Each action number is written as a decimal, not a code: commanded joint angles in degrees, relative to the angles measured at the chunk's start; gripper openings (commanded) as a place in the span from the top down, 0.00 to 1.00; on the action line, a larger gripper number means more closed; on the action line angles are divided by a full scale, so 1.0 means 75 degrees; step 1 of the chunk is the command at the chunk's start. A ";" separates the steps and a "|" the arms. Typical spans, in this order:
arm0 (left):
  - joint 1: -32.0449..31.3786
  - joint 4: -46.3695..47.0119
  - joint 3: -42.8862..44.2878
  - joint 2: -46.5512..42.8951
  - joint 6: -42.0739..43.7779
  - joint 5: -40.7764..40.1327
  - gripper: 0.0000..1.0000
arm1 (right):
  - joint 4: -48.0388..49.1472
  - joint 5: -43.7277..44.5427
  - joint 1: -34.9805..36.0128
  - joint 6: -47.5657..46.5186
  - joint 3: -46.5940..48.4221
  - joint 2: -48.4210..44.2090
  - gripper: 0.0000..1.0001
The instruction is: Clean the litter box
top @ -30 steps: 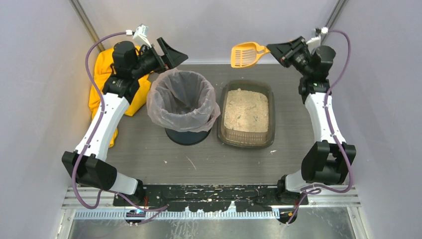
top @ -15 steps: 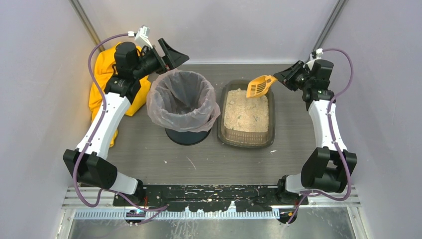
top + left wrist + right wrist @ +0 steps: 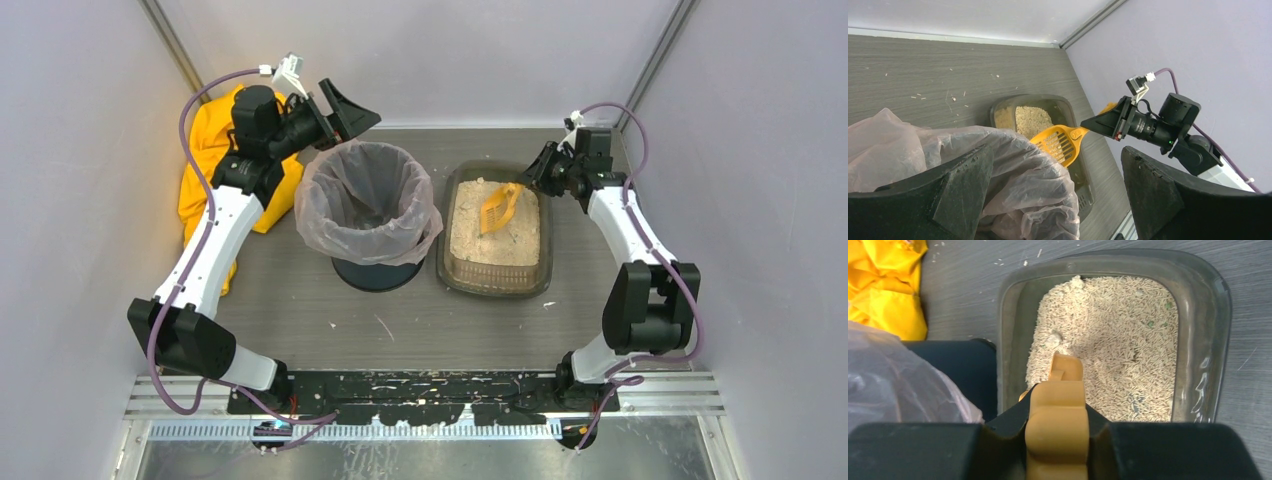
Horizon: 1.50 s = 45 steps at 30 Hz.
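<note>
Litter box (image 3: 497, 284) on table (image 3: 400, 310), just right of bin (image 3: 318, 225). Right gripper (image 3: 538, 172) clamped on scoop (image 3: 498, 207) handle, over box's far right corner. Scoop tilted down, head over far half of litter; contact unclear. Left gripper (image 3: 352, 112) jaws spread wide, holding nothing, above bin's far rim. Yellow cloth (image 3: 205, 150) far left.

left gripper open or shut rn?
Open. The left gripper has its fingers spread wide apart in the wrist view, hovering by the bin.
</note>
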 commanded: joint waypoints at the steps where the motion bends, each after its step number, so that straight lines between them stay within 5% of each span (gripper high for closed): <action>1: 0.0036 0.0184 0.0078 -0.0257 0.0211 0.0046 0.02 | 0.0130 0.0502 0.0099 -0.0589 0.0689 0.0246 0.99; 26: 0.0033 -0.0335 0.0427 -0.0228 0.0564 -0.0227 0.02 | 0.0211 0.0241 0.1095 -0.0786 0.2099 0.2571 0.99; 36: 0.0036 -0.0387 0.0315 -0.0270 0.0629 -0.0263 0.02 | 0.1972 -0.0928 0.0847 0.0339 0.0938 0.2581 0.99; 45: 0.0036 -0.0319 0.0209 -0.0296 0.0601 -0.0192 0.02 | 0.2438 -0.0858 0.0591 0.0355 -0.0071 0.2066 0.99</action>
